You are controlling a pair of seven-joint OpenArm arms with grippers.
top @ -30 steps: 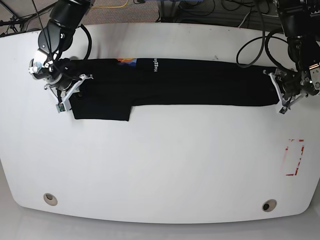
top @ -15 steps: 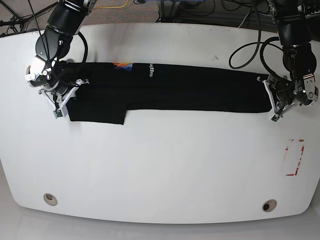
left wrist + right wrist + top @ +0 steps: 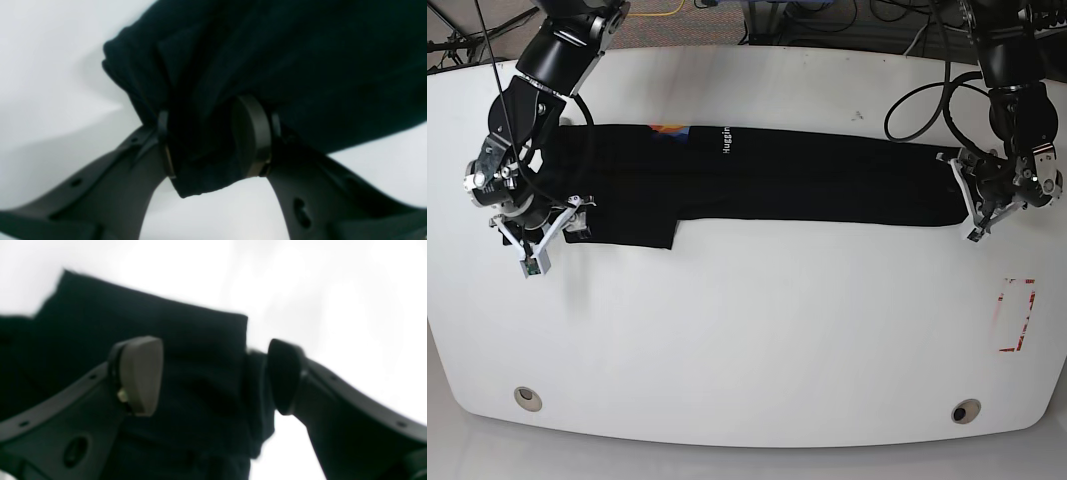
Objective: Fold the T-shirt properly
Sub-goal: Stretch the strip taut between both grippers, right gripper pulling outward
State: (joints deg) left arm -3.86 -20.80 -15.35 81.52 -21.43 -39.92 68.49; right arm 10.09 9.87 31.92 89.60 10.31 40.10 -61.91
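We've got the T-shirt stretched flat across the far side of the table, left gripper apparently w/ the hem bunched between its pads, right gripper spread wide, cloth loose between.

A white desk carries the black T-shirt, stretched in a long band across its far half; a red-marked rectangle lies near one edge.
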